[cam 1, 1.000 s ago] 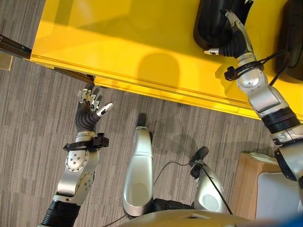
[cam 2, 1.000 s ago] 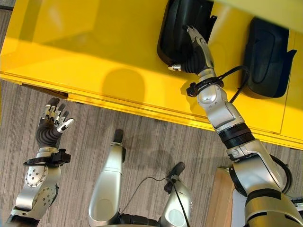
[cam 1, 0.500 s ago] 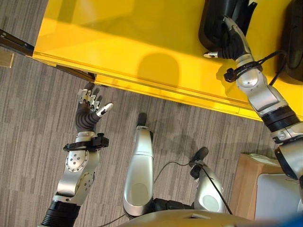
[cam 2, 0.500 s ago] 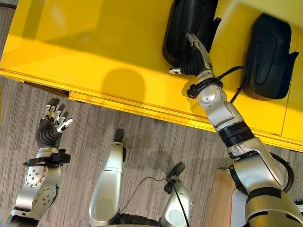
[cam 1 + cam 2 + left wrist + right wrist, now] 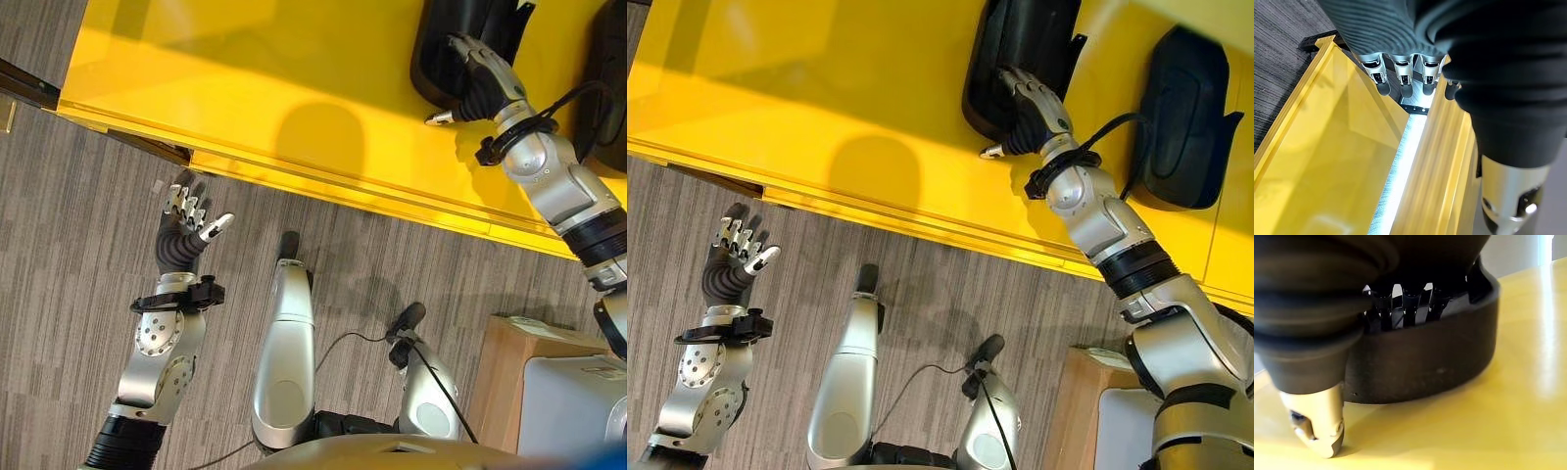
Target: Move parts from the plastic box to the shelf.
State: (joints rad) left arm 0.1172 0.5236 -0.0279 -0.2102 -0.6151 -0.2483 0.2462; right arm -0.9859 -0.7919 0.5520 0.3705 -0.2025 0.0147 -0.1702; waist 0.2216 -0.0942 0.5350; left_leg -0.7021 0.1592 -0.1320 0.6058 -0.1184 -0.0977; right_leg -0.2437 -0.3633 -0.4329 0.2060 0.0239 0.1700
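Right robot hand lies on top of a black part, fingers spread over its upper face, thumb off to the side near the yellow shelf surface. Part sits on the shelf, directly under that hand; a second black part sits beside it, just past the wrist. Left robot hand idle, fingers spread, over carpet short of the shelf edge. Part looks like rigid moulded plastic, matte, rounded w/ a thick wall: prob. light, stiff, not fragile. Best grip: across the rim.
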